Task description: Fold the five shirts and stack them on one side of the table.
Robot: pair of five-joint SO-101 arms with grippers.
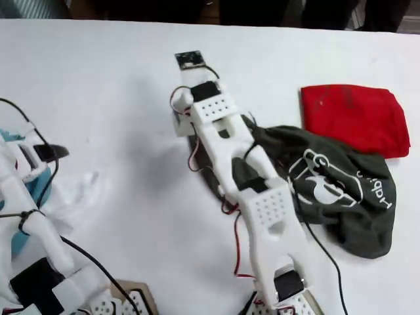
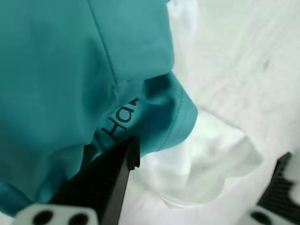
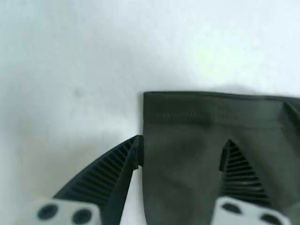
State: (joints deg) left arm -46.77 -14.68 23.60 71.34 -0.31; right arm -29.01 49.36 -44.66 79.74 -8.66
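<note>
**Dark green shirt (image 1: 341,190): hem awaiting grip**

It lies rumpled just beside the folded red shirt (image 1: 354,118). Right gripper (image 3: 183,140), jaws apart, straddles its hem, likely to pinch it; left gripper (image 2: 211,149), likewise spread, hovers over the teal shirt (image 2: 70,70).

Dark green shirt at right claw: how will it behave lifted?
Likely floppy: the dark green shirt lies crumpled in soft folds, so it should sag. Its hemmed edge at the open right claw looks thin and flat, so it may slip.
</note>
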